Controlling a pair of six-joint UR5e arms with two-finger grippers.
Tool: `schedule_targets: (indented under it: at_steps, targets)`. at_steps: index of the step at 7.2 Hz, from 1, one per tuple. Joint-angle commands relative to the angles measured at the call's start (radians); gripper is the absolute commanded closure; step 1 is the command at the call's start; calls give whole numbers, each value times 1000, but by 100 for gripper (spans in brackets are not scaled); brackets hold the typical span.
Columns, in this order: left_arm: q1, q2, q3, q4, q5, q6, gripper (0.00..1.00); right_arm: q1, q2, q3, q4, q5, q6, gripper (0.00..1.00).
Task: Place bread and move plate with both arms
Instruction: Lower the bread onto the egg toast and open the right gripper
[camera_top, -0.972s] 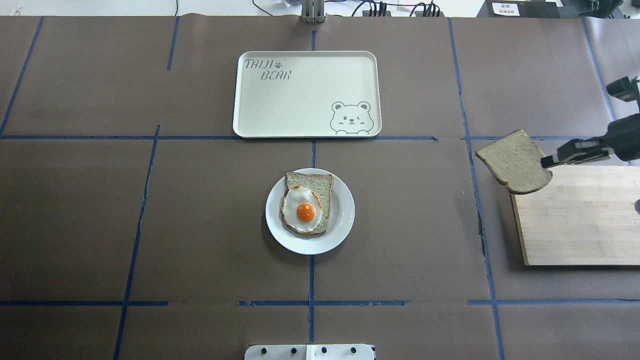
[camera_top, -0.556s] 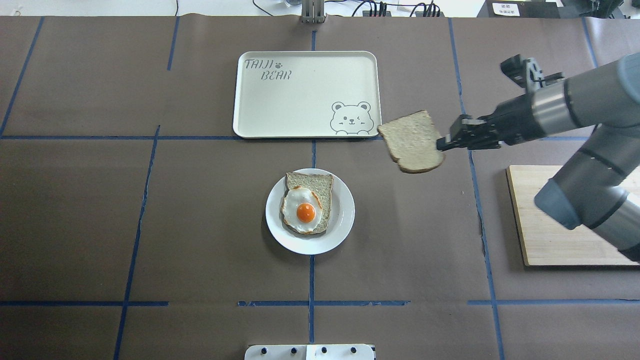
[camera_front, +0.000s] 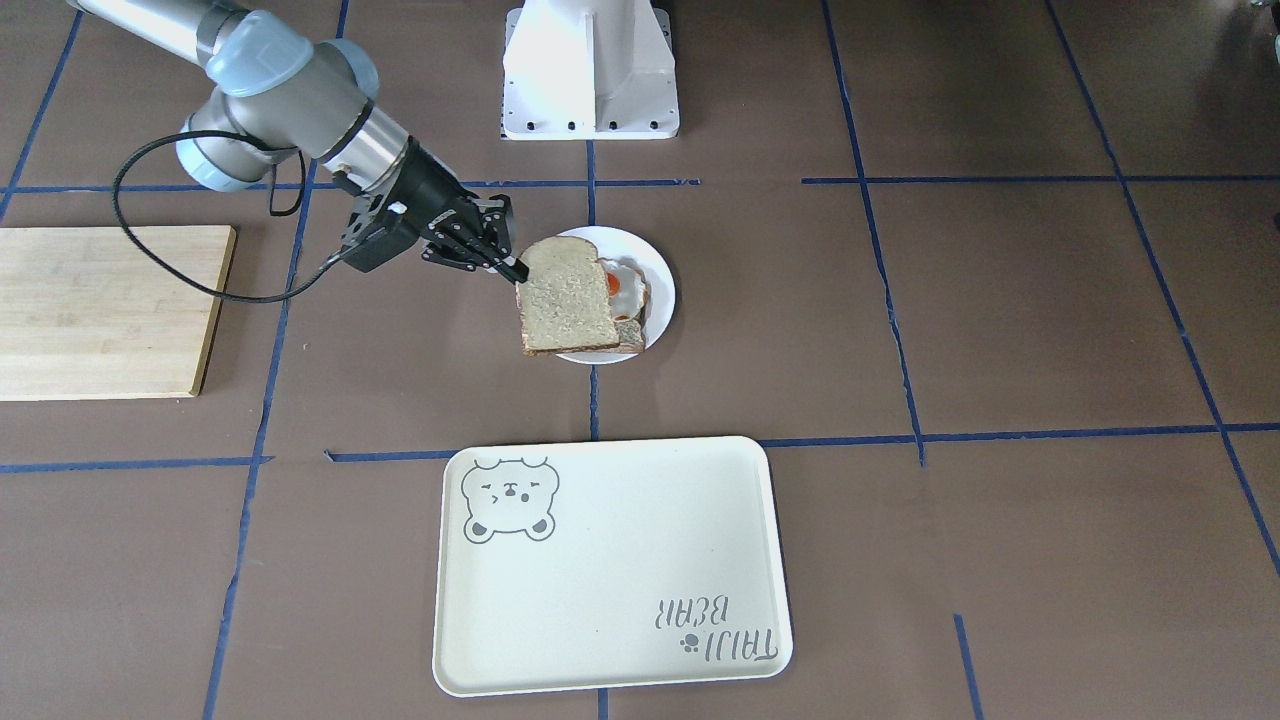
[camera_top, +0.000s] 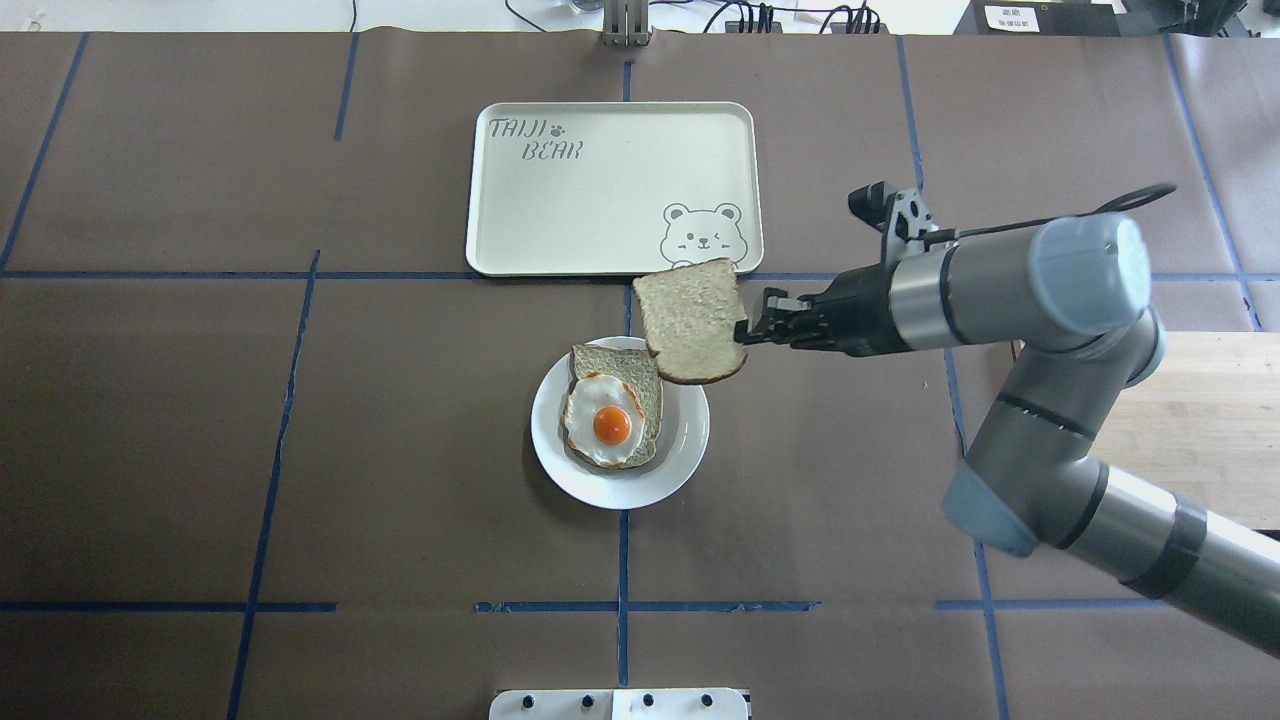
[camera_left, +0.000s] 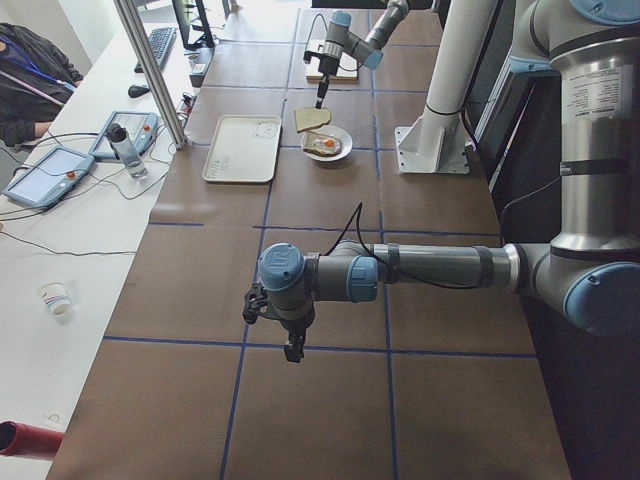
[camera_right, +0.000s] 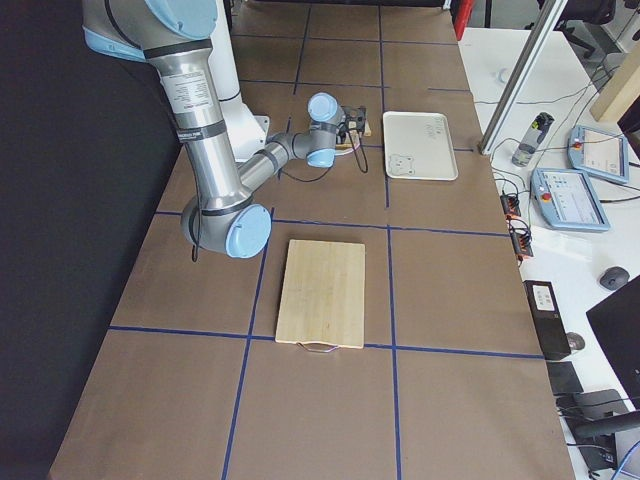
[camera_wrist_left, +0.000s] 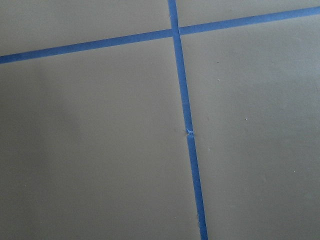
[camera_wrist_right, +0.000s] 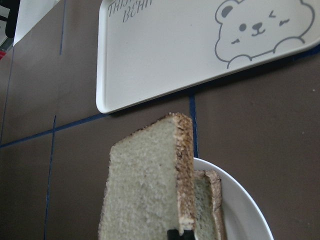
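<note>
Moved since the last look: right gripper (camera_top: 745, 332) has carried the bread (camera_top: 692, 322) in from beside the bear tray (camera_top: 610, 190) corner to the edge of the plate (camera_top: 690, 440).

Closest to the hand: fingers pinched on the slice's crust edge. The bread sticks out past the fingertips, roughly flat with a slight tilt, in the air and touching nothing.

Next out: the plate sits lower than the hand, ahead of the fingertips and off to the robot-base side. From overhead only the bread's near corner overlaps the plate rim. The egg-topped slice (camera_top: 612, 420) is not under it yet.

I'd call the gap to close forward along the reach, sideways toward the base, then down. The held slice looks turned a bit against the egg slice's outline, so I'd expect a small wrist twist before letting go.

Further out: the tray lies beyond the bread on the side away from the base, apart from the plate.

Farthest: left gripper (camera_left: 292, 350) hangs over bare table well away from the plate. Can't tell if it's spread or closed. Right arm is clearly the nearer one.
</note>
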Motion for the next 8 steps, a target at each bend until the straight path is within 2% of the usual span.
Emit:
schedule_targets:
  at_steps: [1, 4, 8]
  targets:
    - [0, 0, 0, 0, 1, 0, 0, -138, 25, -1, -43, -244, 60, 100]
    - [0, 0, 0, 0, 1, 2, 0, -224, 15, -5, -53, -398, 87, 100]
    - [2, 0, 0, 0, 1, 0, 0, -228, -5, -9, -53, -400, 84, 100]
